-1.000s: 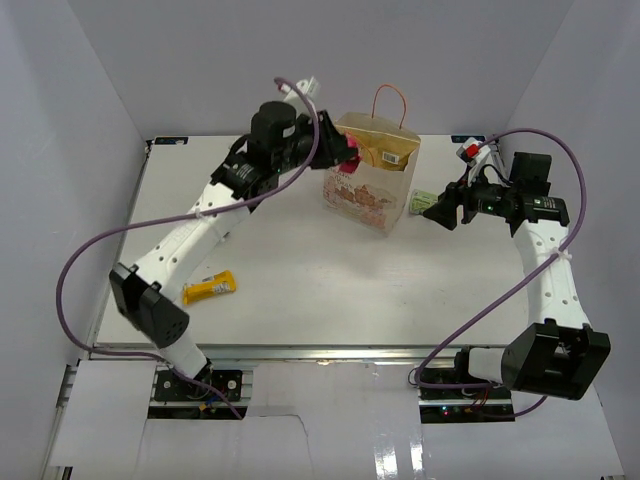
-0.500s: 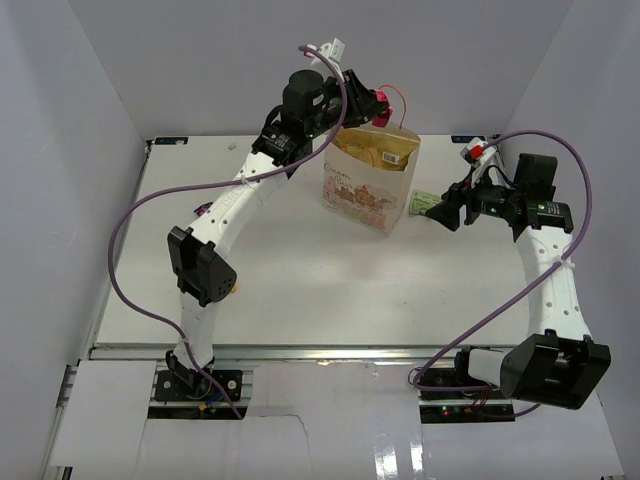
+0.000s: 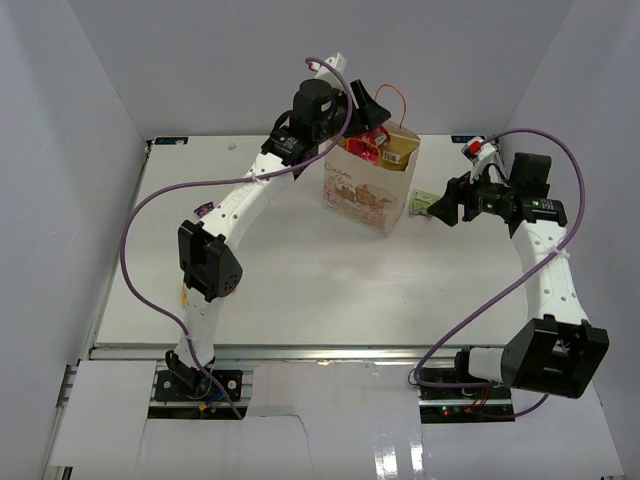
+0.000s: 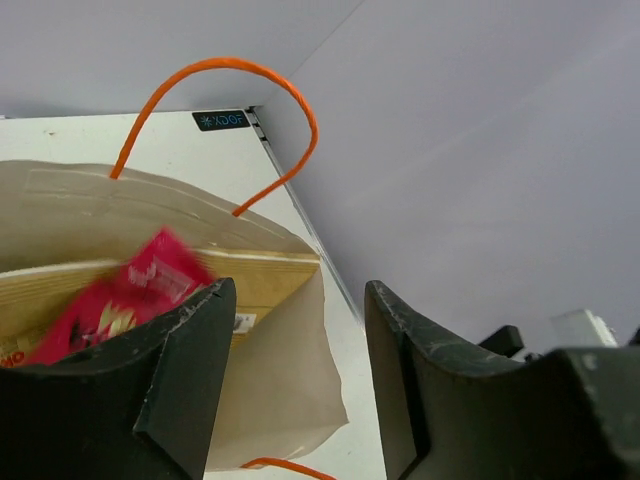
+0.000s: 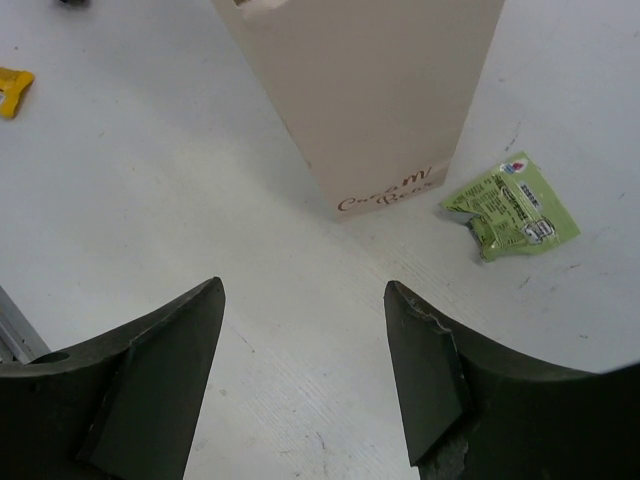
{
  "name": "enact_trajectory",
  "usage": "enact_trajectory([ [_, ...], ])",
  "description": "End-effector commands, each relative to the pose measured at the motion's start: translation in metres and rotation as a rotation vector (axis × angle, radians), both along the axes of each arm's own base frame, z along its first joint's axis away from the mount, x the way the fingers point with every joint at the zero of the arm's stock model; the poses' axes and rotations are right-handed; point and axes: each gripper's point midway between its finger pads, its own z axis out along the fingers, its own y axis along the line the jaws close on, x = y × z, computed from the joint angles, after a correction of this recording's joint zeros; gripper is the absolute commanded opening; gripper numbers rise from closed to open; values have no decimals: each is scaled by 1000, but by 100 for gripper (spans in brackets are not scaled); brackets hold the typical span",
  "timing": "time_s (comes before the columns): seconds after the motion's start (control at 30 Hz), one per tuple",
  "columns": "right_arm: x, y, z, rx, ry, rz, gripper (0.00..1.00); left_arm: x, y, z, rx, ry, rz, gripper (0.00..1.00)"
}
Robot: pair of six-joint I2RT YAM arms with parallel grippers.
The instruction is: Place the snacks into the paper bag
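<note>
From the top camera, the paper bag (image 3: 368,190) stands upright on the far part of the bench (image 3: 300,265), with the printed picture on its front. The left arm reaches over it, and the left end effector (image 3: 370,108) hangs just above the open mouth of the bag. A magenta packet (image 3: 365,146) is in this mouth, under the fingers, beside a big yellow chip bag (image 3: 397,150) that is already inside. To the right of the bag a green packet (image 3: 422,202) lies on the bench. The right end effector (image 3: 438,210) is well above the bench and near this packet.

In the left wrist camera, the left end effector (image 4: 297,300) is wide and nothing is between its fingers (image 4: 180,370). Below it is the open top of the paper bag (image 4: 290,390) with an orange cord handle (image 4: 235,70). The magenta packet (image 4: 125,305) looks blurred and sits at the mouth, against the chip bag (image 4: 270,272).

In the right wrist camera, the right end effector (image 5: 302,290) is also wide and holds nothing. The side of the paper bag (image 5: 370,90) is in front of it. The green packet (image 5: 510,207) lies flat on the bench (image 5: 250,210), near the bottom corner of the bag but not touching it. A yellow packet (image 5: 12,90) shows at the left edge, well apart from the bag.
</note>
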Motion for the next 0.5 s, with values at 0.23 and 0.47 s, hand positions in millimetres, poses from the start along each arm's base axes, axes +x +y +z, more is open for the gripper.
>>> enact_trajectory([
  [0.23, 72, -31, -22, 2, 90, -221, 71, -9, 43, 72, -14, -152, 46, 68],
  [0.47, 133, -59, -75, -71, 279, -346, 72, -55, 134, 52, 203, -179, 201, 72],
])
